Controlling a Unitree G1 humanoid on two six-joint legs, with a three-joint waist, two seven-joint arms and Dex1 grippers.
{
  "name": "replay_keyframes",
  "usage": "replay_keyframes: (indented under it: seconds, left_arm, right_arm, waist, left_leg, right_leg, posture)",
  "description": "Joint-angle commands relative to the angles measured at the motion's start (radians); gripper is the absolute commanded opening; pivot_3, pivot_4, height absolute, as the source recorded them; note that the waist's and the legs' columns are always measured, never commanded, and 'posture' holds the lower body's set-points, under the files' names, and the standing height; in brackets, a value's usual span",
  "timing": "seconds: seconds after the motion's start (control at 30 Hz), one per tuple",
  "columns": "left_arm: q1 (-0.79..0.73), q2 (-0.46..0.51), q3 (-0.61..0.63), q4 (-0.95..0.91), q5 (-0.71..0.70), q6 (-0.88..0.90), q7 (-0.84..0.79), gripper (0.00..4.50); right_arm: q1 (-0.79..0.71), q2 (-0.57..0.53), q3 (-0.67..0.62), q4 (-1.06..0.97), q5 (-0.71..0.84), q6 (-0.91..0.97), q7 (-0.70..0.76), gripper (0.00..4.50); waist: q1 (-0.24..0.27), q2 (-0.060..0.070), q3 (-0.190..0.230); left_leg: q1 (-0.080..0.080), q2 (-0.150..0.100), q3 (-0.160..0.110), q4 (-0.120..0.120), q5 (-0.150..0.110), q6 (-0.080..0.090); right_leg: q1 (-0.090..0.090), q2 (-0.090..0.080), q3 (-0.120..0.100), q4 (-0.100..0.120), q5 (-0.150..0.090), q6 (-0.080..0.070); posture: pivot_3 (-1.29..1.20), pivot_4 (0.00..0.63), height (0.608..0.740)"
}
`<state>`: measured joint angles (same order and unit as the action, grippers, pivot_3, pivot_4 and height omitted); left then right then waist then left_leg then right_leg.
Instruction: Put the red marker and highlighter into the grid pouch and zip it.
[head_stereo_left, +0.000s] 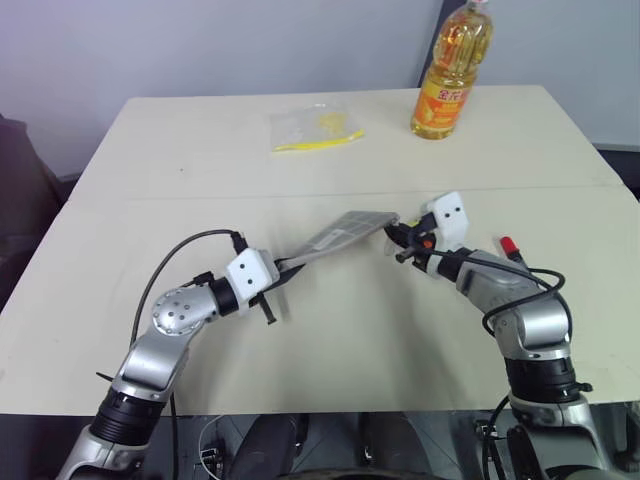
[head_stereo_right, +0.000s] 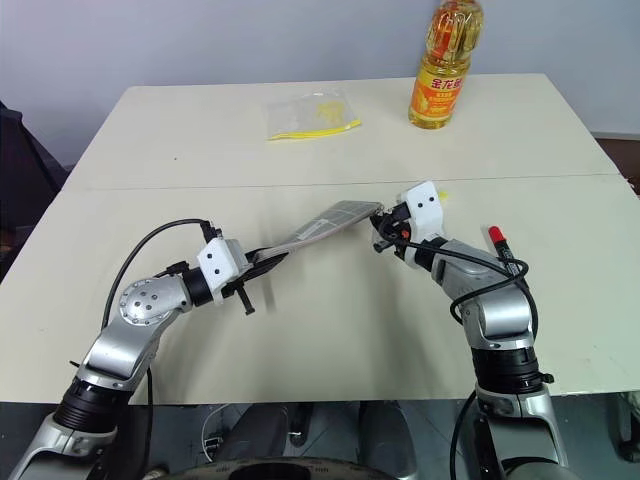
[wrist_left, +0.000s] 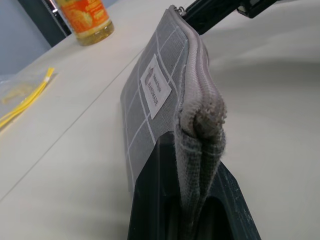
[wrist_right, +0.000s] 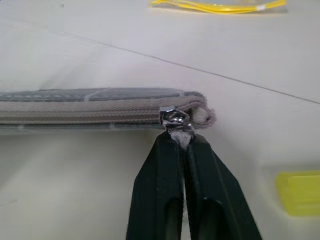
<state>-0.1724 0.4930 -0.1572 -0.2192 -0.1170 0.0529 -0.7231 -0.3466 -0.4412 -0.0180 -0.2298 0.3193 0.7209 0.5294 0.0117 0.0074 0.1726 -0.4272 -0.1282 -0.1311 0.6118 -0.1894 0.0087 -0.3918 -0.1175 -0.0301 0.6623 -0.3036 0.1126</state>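
We have the grid pouch (head_stereo_left: 340, 237) lifted off the table (head_stereo_left: 330, 340), stretched between both arms. Left gripper (wrist_left: 192, 200) is clamped tight on one end of the pouch; right gripper (wrist_right: 181, 145) is pinched shut on the zipper pull (wrist_right: 175, 120) at the other end. The zipper reads as closed along the length we can see, slider at the end stop.

But the red marker (head_stereo_left: 509, 246) lies on the table just beside the right arm, and the highlighter (wrist_right: 299, 192) sits on the table near the right gripper, both outside the pouch. So we judge the step in hand is opening the pouch: zipper gripped, not yet drawn.

The next move likely calls for pulling the slider along the teeth toward the left gripper while the left holds firm and keeps the fabric taut; slack would probably jam the slider.

The surface is a pale beige tabletop with a seam running across. At the far side are an oil bottle (head_stereo_left: 453, 72) and a clear bag (head_stereo_left: 312, 128) with yellow contents. There is a plain light wall behind.
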Motion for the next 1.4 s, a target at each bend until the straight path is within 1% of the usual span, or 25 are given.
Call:
replay_keyframes:
  seconds: [0.03, 0.2, 0.43, 0.57, 0.8, 1.07, 1.23, 1.33, 1.4]
  left_arm:
    - [-0.011, -0.01, 0.01, -0.031, -0.002, 0.015, 0.016, 0.0]
    - [-0.022, -0.037, -0.033, -0.015, 0.027, 0.022, 0.023, 0.0]
    - [-0.04, -0.069, -0.1, -0.004, 0.067, 0.037, 0.011, 0.0]
    - [-0.077, -0.104, -0.142, 0.039, 0.109, 0.04, 0.018, 0.0]
    - [-0.15, -0.157, -0.176, 0.113, 0.167, 0.038, 0.049, 0.0]
    - [-0.194, -0.23, -0.189, 0.164, 0.212, 0.056, 0.105, 0.0]
    - [-0.183, -0.24, -0.189, 0.141, 0.208, 0.065, 0.102, 0.0]
    - [-0.166, -0.228, -0.177, 0.118, 0.203, 0.073, 0.099, 0.0]
    - [-0.158, -0.218, -0.166, 0.107, 0.204, 0.08, 0.103, 0.0]
  right_arm:
    - [0.02, -0.073, 0.073, -0.117, -0.012, -0.011, 0.075, 0.03]
    - [0.021, -0.157, 0.218, -0.211, -0.075, -0.027, 0.126, 0.03]
    - [-0.046, -0.184, 0.34, -0.279, -0.156, 0.011, 0.14, 0.03]
    - [-0.093, -0.226, 0.415, -0.349, -0.185, 0.031, 0.198, 0.03]
    - [-0.139, -0.26, 0.453, -0.386, -0.204, 0.065, 0.245, 0.03]
    - [-0.17, -0.244, 0.454, -0.387, -0.215, 0.09, 0.253, 0.03]
    - [-0.17, -0.226, 0.442, -0.377, -0.222, 0.106, 0.24, 0.03]
    - [-0.157, -0.236, 0.406, -0.371, -0.212, 0.124, 0.24, 1.0]
    - [-0.142, -0.251, 0.369, -0.373, -0.196, 0.129, 0.249, 1.98]
  waist:
    - [0.0, 0.0, 0.0]
    - [-0.001, 0.0, 0.0]
    - [0.001, -0.001, 0.0]
    - [0.003, -0.001, 0.001]
    - [0.002, -0.004, 0.002]
    - [0.001, -0.005, 0.003]
    - [0.001, -0.005, 0.003]
    - [0.001, -0.005, 0.003]
    - [0.001, -0.005, 0.003]
  left_leg:
    - [0.0, 0.0, 0.0, 0.0, 0.0, 0.0]
    - [0.0, 0.0, 0.0, 0.0, 0.0, 0.0]
    - [0.0, 0.0, 0.0, 0.001, 0.0, 0.0]
    - [0.0, 0.0, 0.0, 0.001, 0.0, 0.0]
    - [0.0, 0.0, 0.0, 0.001, 0.0, 0.0]
    - [-0.001, 0.0, 0.0, 0.001, 0.0, 0.0]
    - [-0.001, 0.0, 0.0, 0.0, 0.0, 0.0]
    - [-0.001, 0.0, 0.0, 0.001, 0.0, 0.0]
    - [-0.001, 0.0, 0.0, 0.001, 0.0, 0.0]
  right_leg:
    - [0.0, 0.0, 0.0, 0.0, 0.0, 0.0]
    - [0.0, 0.0, 0.0, 0.0, 0.0, 0.0]
    - [0.0, 0.0, 0.0, -0.001, 0.0, 0.0]
    - [0.0, 0.0, 0.0, -0.001, 0.0, 0.0]
    - [0.0, 0.0, -0.001, -0.001, 0.0, 0.0]
    - [0.002, 0.0, -0.001, -0.001, 0.0, 0.001]
    - [0.002, 0.0, -0.001, -0.001, 0.0, 0.001]
    - [0.002, 0.0, -0.001, -0.001, 0.0, 0.001]
    - [0.002, 0.0, -0.001, -0.001, 0.0, 0.001]
  posture:
    - [0.0, 0.15, 0.74]
    - [0.0, 0.15, 0.74]
    - [0.0, 0.15, 0.74]
    - [0.0, 0.15, 0.74]
    - [0.0, 0.15, 0.74]
    - [0.0, 0.15, 0.74]
    - [0.0, 0.15, 0.74]
    - [0.0, 0.15, 0.74]
    - [0.0, 0.15, 0.74]
